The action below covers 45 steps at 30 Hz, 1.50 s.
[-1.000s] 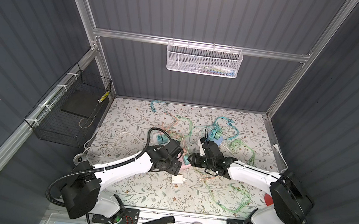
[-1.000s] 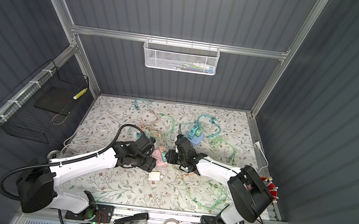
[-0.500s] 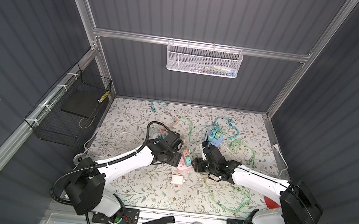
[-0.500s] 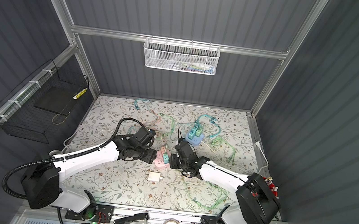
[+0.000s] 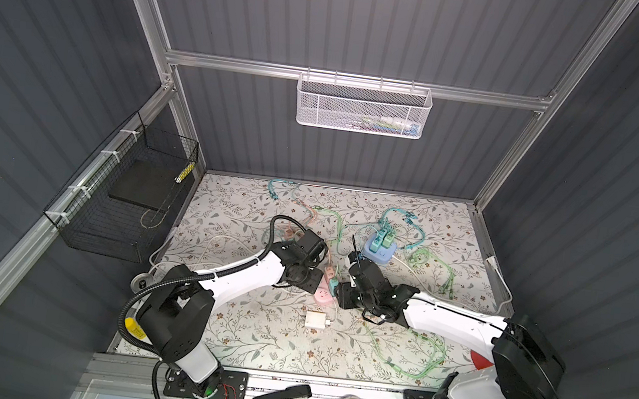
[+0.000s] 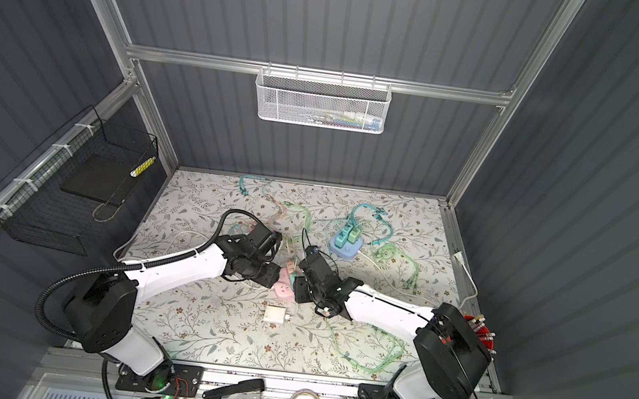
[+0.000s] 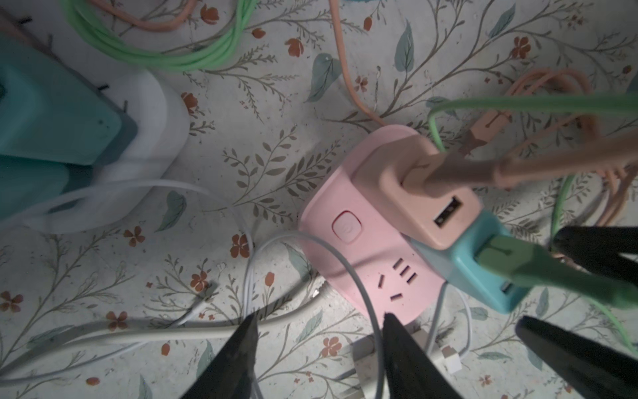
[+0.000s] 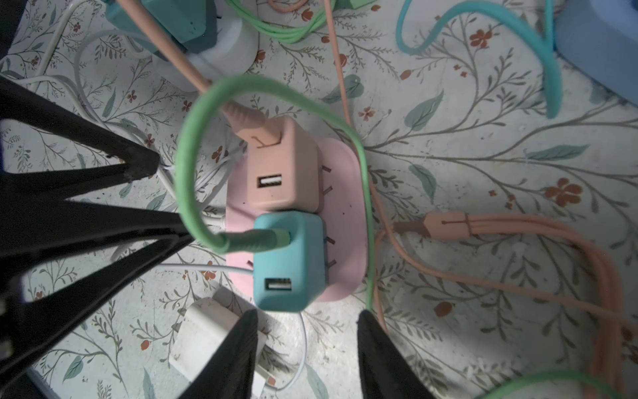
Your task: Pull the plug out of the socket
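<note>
Left gripper [image 7: 321, 316]: I saw it parted, empty, 9 o'clock of pink socket [image 7: 362, 255].
Right gripper [image 8: 307, 312]: parted, tips at teal plug [image 8: 290, 262], unclamped.

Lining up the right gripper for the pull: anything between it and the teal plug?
Nothing solid between right gripper and teal plug. Its green cable runs down close beside one finger; a thin white cable lies on the mat below.
</note>
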Each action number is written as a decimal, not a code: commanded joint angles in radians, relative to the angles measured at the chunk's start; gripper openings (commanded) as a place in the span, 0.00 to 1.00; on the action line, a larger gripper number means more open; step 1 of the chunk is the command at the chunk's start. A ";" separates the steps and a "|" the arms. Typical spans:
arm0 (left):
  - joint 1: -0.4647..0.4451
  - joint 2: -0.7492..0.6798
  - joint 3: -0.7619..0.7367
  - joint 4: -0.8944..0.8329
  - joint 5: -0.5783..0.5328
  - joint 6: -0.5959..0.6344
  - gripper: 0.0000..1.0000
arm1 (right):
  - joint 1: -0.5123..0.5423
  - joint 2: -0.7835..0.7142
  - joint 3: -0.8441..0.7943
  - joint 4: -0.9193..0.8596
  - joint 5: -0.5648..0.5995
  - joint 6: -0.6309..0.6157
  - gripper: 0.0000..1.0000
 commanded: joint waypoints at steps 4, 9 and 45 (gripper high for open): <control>0.001 0.024 0.009 0.016 0.043 0.036 0.53 | 0.012 0.057 0.066 -0.051 0.054 -0.011 0.47; 0.001 0.026 -0.028 0.037 0.062 0.029 0.50 | 0.011 0.104 0.108 -0.086 0.084 -0.015 0.43; 0.014 0.118 -0.010 0.133 0.115 -0.029 0.62 | 0.012 0.214 0.186 -0.124 0.139 -0.078 0.27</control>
